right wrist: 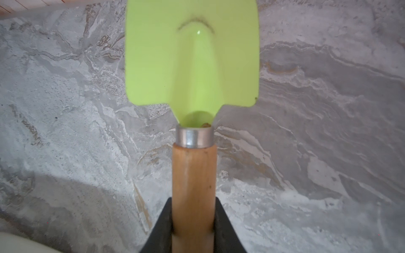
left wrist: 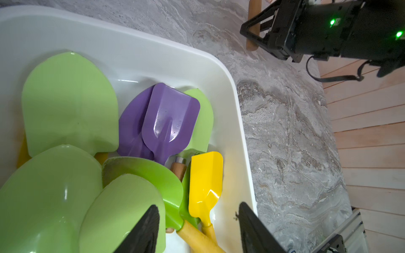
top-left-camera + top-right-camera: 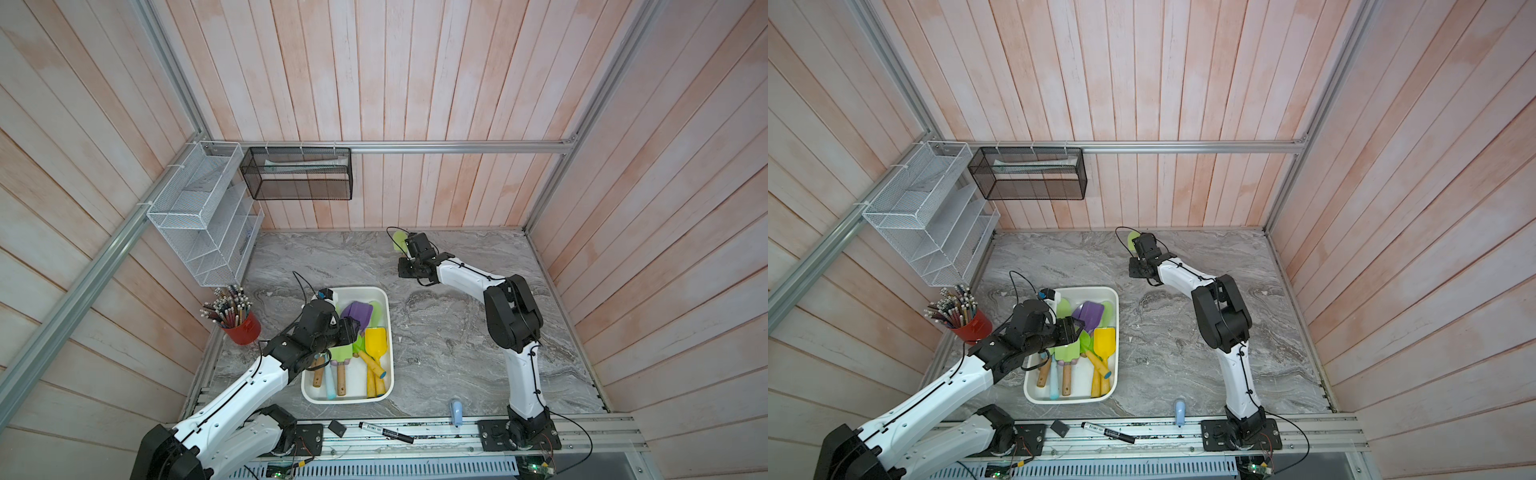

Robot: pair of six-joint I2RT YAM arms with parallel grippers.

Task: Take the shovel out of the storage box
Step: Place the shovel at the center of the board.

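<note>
The white storage box (image 3: pixel 390 332) (image 3: pixel 1116 332) (image 2: pixel 230 87) stands on the marble table and holds several shovels: light green ones, a purple one (image 2: pixel 168 118) and a yellow one (image 3: pixel 376 341) (image 2: pixel 206 179). My left gripper (image 3: pixel 353 328) (image 3: pixel 1073 330) (image 2: pixel 198 208) hovers over the box, open, its fingers above the shovels, beside the purple one, and gripping nothing. Near the back wall, outside the box, my right gripper (image 3: pixel 406 261) (image 3: pixel 1139 262) (image 1: pixel 193 203) is shut on the wooden handle of a light green shovel (image 1: pixel 192 54) (image 3: pixel 399 241), held above the table.
A red cup of pencils (image 3: pixel 243 326) stands left of the box. A white wire rack (image 3: pixel 199 216) and a black mesh basket (image 3: pixel 299 172) hang on the walls. On the front rail lie a marker (image 3: pixel 386 432), a small black block (image 3: pixel 337 428) and a pale blue object (image 3: pixel 456 411).
</note>
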